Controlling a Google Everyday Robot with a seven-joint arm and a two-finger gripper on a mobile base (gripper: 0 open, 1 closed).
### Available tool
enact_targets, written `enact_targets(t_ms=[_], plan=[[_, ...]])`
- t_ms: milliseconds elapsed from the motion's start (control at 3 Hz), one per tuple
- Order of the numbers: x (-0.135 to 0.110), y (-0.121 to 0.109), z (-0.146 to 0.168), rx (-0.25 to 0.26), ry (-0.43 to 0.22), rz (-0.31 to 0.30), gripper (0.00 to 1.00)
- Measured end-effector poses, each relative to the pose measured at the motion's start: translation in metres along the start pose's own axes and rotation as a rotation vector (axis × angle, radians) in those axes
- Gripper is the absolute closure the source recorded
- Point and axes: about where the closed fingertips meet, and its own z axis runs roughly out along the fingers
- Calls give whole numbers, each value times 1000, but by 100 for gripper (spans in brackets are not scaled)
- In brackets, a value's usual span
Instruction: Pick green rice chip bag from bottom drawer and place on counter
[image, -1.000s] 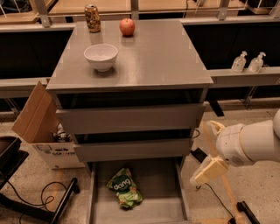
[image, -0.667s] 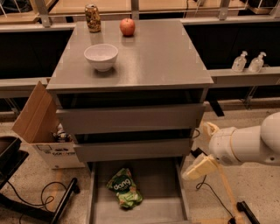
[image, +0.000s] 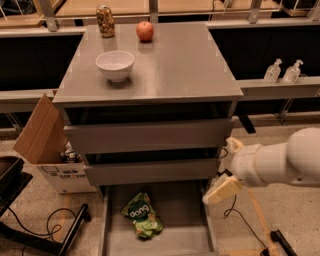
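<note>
Green rice chip bag (image: 142, 216) lies in bottom drawer (image: 190, 212); end effector (image: 219, 170) hovers beside it, spread apart.

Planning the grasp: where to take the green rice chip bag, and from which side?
Probably from above, across its short width: the green rice chip bag lies flat in the bottom drawer. The gripper hangs right of it.
</note>
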Motion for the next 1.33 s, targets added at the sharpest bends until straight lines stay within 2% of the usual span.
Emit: enact_targets(t_ms=[333, 667, 1000, 1333], plan=[[7, 15, 69, -31, -18, -28, 0], [30, 21, 145, -30, -40, -15, 0], [75, 9, 228, 25, -33, 41, 0], [119, -4, 271, 58, 4, 95, 0]])
